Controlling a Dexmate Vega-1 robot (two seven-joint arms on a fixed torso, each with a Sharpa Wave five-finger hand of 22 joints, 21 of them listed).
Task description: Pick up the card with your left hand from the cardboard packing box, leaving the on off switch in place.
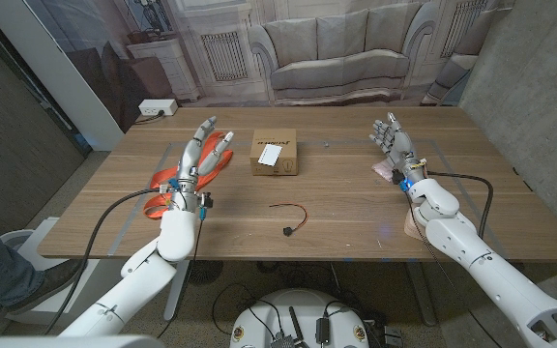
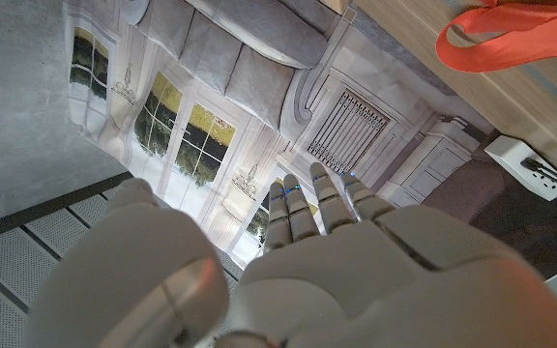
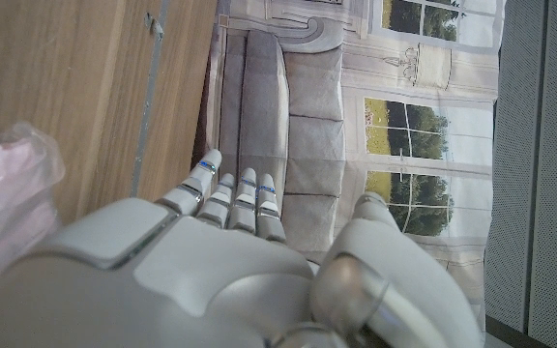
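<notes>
A small cardboard packing box (image 1: 275,155) stands at the middle of the wooden table (image 1: 356,213), with a white card (image 1: 270,154) lying on its top. In front of the box, on the bare table, lies a small black switch (image 1: 285,230) with a thin red wire (image 1: 290,209). My left hand (image 1: 199,157) is raised to the left of the box, holding nothing, fingers spread and straight; the left wrist view shows that hand (image 2: 307,261) from behind. My right hand (image 1: 390,136) is up at the right of the box, fingers apart and empty, as its back (image 3: 230,271) also shows.
An orange strap (image 1: 174,180) lies on the table under my left hand; the strap (image 2: 511,34) shows in the left wrist view too. A pink plastic bag (image 1: 387,172) lies by my right wrist, also seen as the bag (image 3: 8,193). A white power strip (image 1: 156,107) sits on the table's far left corner.
</notes>
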